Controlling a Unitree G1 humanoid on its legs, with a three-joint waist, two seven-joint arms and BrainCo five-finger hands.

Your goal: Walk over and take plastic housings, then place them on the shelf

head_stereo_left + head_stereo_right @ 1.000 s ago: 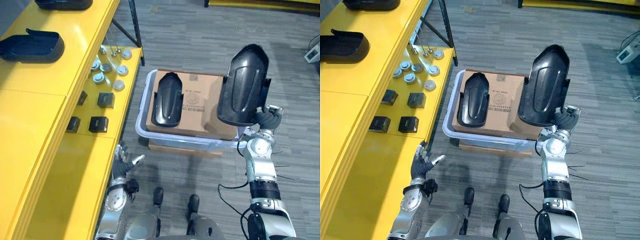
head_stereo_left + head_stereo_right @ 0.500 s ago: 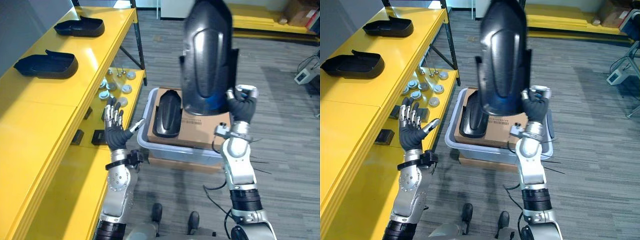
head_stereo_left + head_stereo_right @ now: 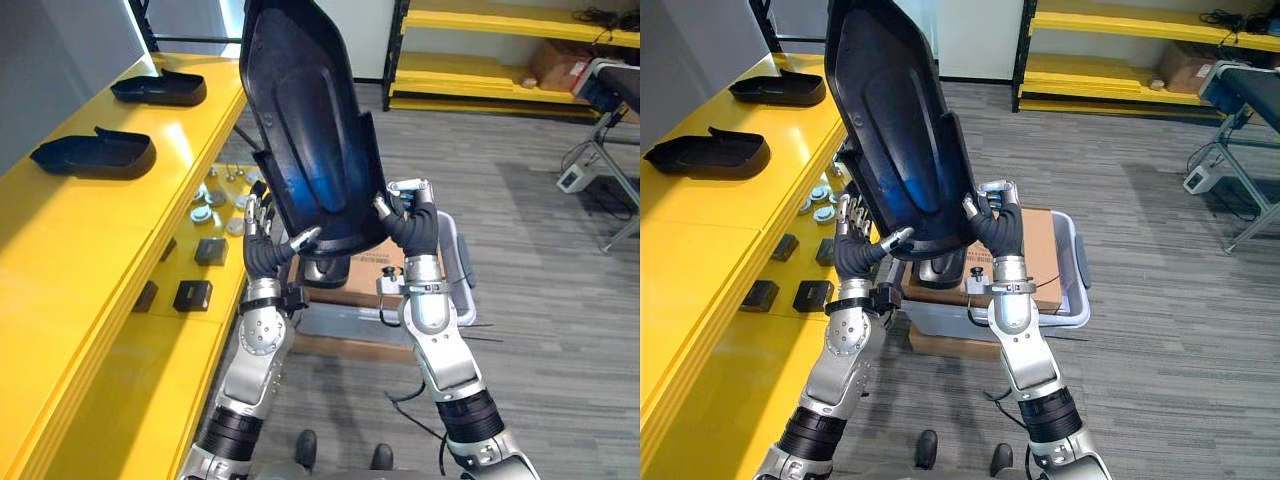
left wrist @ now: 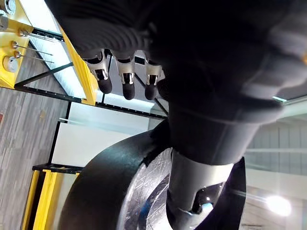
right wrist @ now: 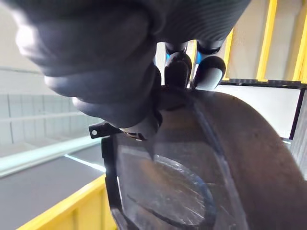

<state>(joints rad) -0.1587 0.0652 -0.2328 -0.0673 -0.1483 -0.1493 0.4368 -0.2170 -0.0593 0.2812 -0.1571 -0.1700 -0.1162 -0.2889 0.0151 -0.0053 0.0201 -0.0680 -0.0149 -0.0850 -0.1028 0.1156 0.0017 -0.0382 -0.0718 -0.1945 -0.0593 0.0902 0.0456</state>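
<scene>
— So, what has changed in the last second?
— The housing [image 3: 310,130] was low beside the bin [image 3: 455,250]; now it is raised high in front of the head, its top leaning towards the shelf [image 3: 90,230]; the right hand [image 3: 410,225] is clamped on its lower rim, fingers curled round the edge.
— And the other arm?
— The left hand [image 3: 262,245] had been idling down by the lower level of the shelf; it has come up to the opposite side of that rim, fingers straight and spread behind the shell, thumb reaching to the edge; it steadies rather than grips.
— Then the pick is finished?
— I'd judge so; the carry has become two-handed, and the set-down is what remains. Two housings [image 3: 95,155] already lie on the shelf's top; the bare yellow nearer the robot looks the likely spot.
— Anything after that?
— A spare housing [image 3: 325,268] rests on the cardboard box [image 3: 385,270] in the bin; probably one more trip.
</scene>
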